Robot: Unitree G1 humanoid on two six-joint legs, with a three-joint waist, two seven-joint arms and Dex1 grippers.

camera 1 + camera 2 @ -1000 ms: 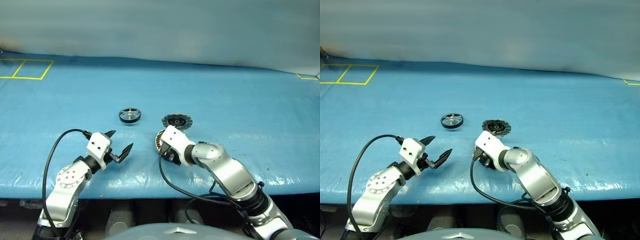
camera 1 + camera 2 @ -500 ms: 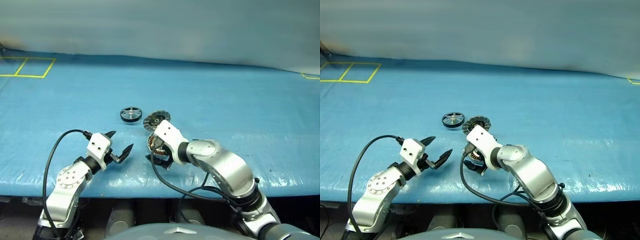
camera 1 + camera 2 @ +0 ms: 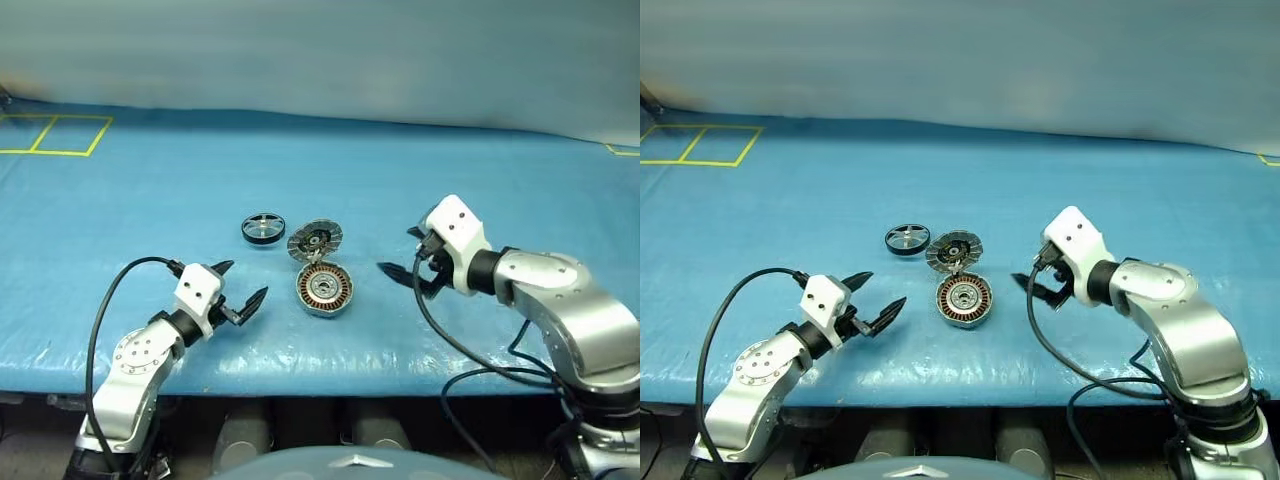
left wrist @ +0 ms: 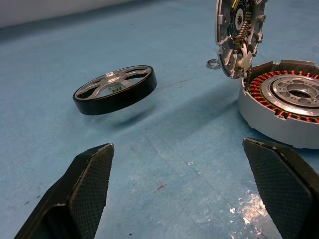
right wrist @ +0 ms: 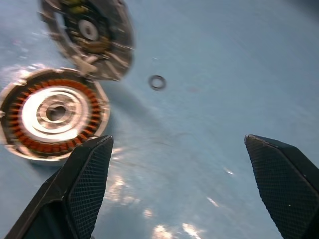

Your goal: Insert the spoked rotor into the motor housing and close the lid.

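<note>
A blue table cover is stretching across the whole scene, carrying one motor housing, one lid, one spoked rotor and one tiny loose ring. Two robot claws are hovering over it, both spread wide and holding nothing. The left claw is hanging to the left of the housing, and the right claw is hanging to the right of it, well apart.

The motor housing is lying open and facing up, a shallow silver cup showing a ring of copper windings around a metal centre. The lid is standing tilted up at the housing's far edge, joined to it, a notched grey disc showing its dark, ribbed inner face. The spoked rotor is lying flat beyond and left of the housing, just beside the lid, black-rimmed with silver spokes. The tiny ring is lying near the lid.
</note>
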